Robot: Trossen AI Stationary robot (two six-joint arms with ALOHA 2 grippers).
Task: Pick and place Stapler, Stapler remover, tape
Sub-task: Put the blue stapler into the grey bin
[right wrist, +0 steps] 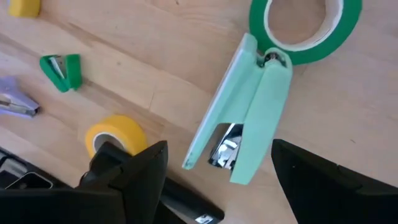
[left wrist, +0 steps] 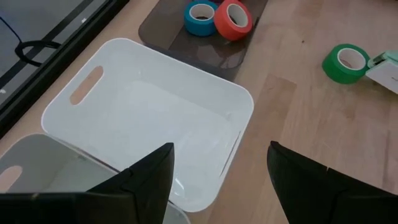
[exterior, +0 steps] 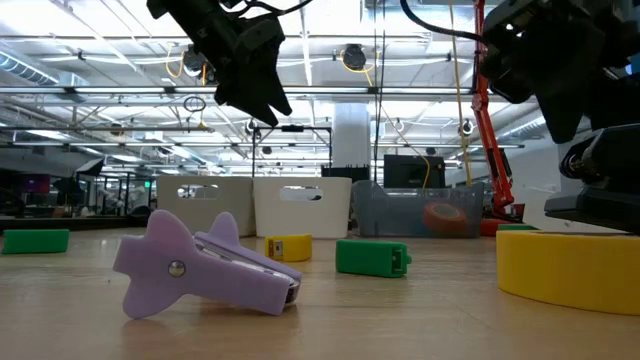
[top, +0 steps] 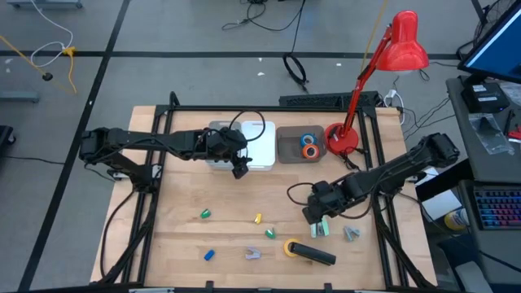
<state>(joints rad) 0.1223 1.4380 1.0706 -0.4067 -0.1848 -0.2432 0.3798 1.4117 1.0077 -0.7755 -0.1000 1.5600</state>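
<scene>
From above, the left claw [top: 238, 167] hangs over the near edge of the white bin [top: 259, 143], just past its rim, which suits a drop-off spot. The smoky tray [top: 291, 146] beside it holds the blue tape roll [top: 307, 140] and the orange tape roll [top: 311, 150], so tape seems to be sorted there. The right claw [top: 316, 218] hovers over the mint stapler [top: 321, 227] right of the table's middle, probably lining up a pick. The black stapler [top: 314, 255] lies at the front, touching the yellow tape roll [top: 290, 247].

At table height, a lilac staple remover [exterior: 205, 268] lies on its side in the foreground, apart from both arms.

The left wrist view shows that claw wide and empty above the white bin, which looks empty; the green tape roll [left wrist: 345, 63] sits on the table [left wrist: 292, 137] well beyond.

The right wrist view shows that claw wide, holding nothing, straddling the mint stapler from above. The stapler's far end touches the green tape roll, so a lift may nudge the roll. A green staple remover [right wrist: 62, 71] lies further off.
</scene>
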